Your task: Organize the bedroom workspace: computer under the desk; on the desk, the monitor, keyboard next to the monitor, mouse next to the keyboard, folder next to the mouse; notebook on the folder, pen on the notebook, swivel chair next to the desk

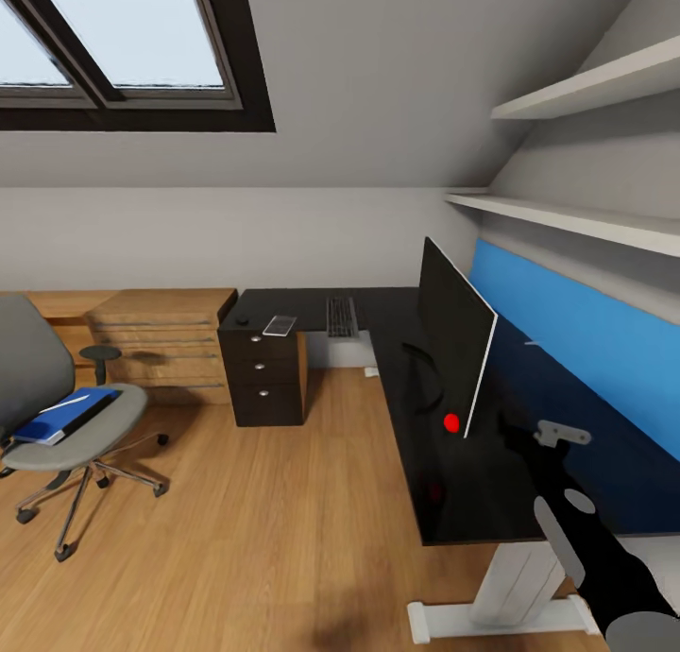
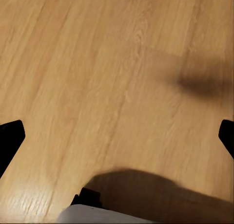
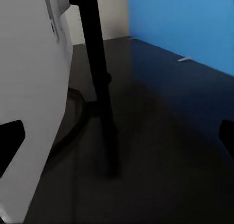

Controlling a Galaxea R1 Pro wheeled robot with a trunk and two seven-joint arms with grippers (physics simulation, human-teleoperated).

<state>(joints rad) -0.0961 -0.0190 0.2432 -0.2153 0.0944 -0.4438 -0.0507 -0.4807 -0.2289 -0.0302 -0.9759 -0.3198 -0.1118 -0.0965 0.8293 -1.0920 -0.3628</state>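
Head view first: the surface, black and L-shaped, wraps the corner under the sloped ceiling, its blue back panel along the right wall. The monitor stands on the right wing, seen nearly edge-on, red dot at its lower corner. The keyboard lies on the back wing, and left of it a small flat grey item sits above the black drawers. Over at the left, well away from the surface, the chair stands on the wood floor with the folder lying on its seat and a thin white pen on top of it. A light wooden drawer unit is behind the chair. The right arm reaches in over the surface's near right corner.

Left wrist view: bare floor planks below, dark fingertips far apart at both edges, so the left pincer is spread wide, holding nothing.

Right wrist view: the right pincer is spread wide too, empty, over the surface behind the monitor, beside its black stand. A small white stick lies near the blue panel.
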